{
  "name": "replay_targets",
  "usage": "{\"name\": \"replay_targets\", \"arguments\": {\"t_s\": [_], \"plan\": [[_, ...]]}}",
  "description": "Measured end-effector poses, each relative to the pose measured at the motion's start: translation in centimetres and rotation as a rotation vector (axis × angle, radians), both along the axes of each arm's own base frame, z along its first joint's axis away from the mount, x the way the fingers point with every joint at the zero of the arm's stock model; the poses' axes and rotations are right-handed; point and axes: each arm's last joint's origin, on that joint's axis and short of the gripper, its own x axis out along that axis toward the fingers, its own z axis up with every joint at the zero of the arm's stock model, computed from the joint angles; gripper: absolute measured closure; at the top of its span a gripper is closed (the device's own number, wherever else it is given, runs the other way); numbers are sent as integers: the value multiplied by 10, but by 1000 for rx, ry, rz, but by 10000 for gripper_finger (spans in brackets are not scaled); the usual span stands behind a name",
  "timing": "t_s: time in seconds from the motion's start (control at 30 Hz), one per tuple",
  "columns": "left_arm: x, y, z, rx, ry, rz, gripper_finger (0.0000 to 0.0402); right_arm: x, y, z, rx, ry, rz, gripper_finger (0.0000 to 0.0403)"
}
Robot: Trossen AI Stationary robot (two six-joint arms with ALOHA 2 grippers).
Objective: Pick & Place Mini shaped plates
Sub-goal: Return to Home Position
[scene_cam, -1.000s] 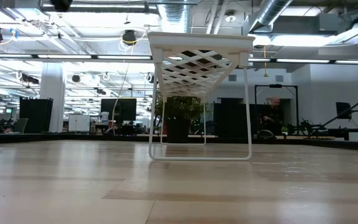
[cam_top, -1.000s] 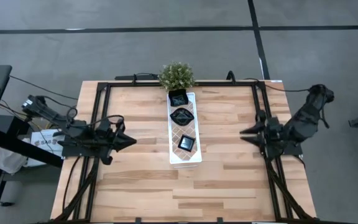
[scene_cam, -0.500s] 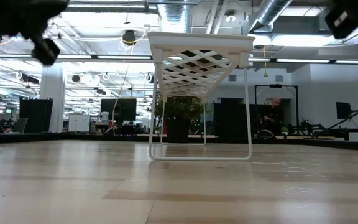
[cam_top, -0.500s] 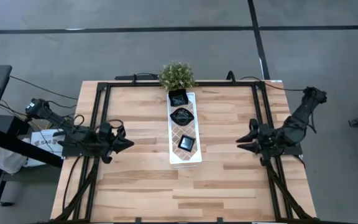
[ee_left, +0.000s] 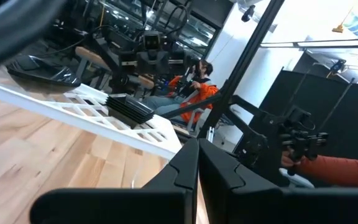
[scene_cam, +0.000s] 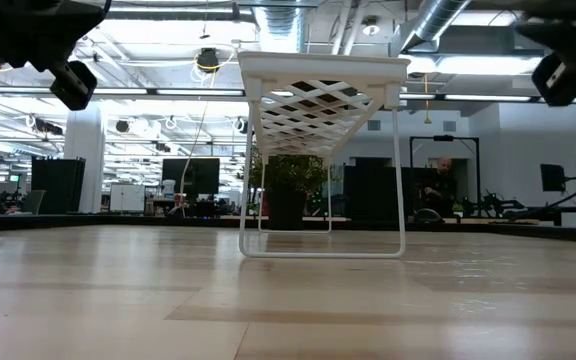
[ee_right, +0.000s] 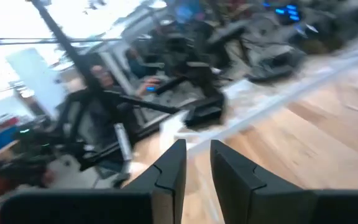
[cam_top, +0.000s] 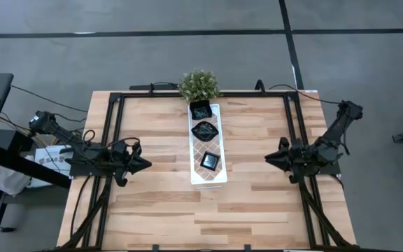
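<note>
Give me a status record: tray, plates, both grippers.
tray: long white lattice-patterned tray, raised on legs
plates: on the tray, far glossy black dish, middle glossy black leaf-like dish, near stack of black square plates
left gripper: shut, empty, left of tray
right gripper: open, empty, right of tray
plant: small green plant at tray's far end

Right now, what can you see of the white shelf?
The shelf is long and white, with a lattice top on thin legs. It stands upright in the middle of the table, one end by the plant. Three black plates or stacks sit in a row on it. The left gripper and right gripper hang clear at the table's sides.
</note>
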Motion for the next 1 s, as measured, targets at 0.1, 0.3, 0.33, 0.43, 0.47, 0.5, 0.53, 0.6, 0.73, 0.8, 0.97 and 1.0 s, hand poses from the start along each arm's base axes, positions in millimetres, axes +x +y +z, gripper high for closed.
{"name": "replay_targets", "arguments": {"t_s": [0.1, 0.3, 0.33, 0.43, 0.47, 0.5, 0.53, 0.6, 0.73, 0.8, 0.97, 1.0], "plan": [[0, 0, 0, 0, 0, 0, 389, 0, -2, -8, 19, 13, -55, 334], [0, 0, 0, -1, -1, 0, 389, -1, -5, -15, 25, 47, -158, 334], [0, 0, 0, -2, -3, 0, 389, -1, -6, -18, 19, 60, -194, 334], [0, 0, 1, -3, -5, 0, 389, -3, -10, -24, 53, 76, -314, 334], [0, 0, 1, -3, -5, 0, 389, -3, -11, -26, 72, 78, -345, 334], [0, 0, 1, -3, -6, 0, 389, -4, -12, -28, 92, 80, -368, 334], [0, 0, 1, -3, -6, 0, 389, -5, -13, -30, 112, 80, -385, 334], [-1, 0, 2, -8, -13, -3, 389, -5, -14, -32, 145, 77, -399, 334], [-9, 2, 13, -66, -109, -28, 389, -5, -14, -32, 209, 63, -402, 334], [-14, 6, 21, -109, -179, -19, 389, -5, -14, -32, 246, 55, -403, 334], [-27, 16, 37, -200, -335, 1, 389, -5, -14, -34, 202, 87, -381, 334], [-28, 18, 39, -209, -356, 8, 389, -5, -13, -35, 173, 110, -350, 334]]}}
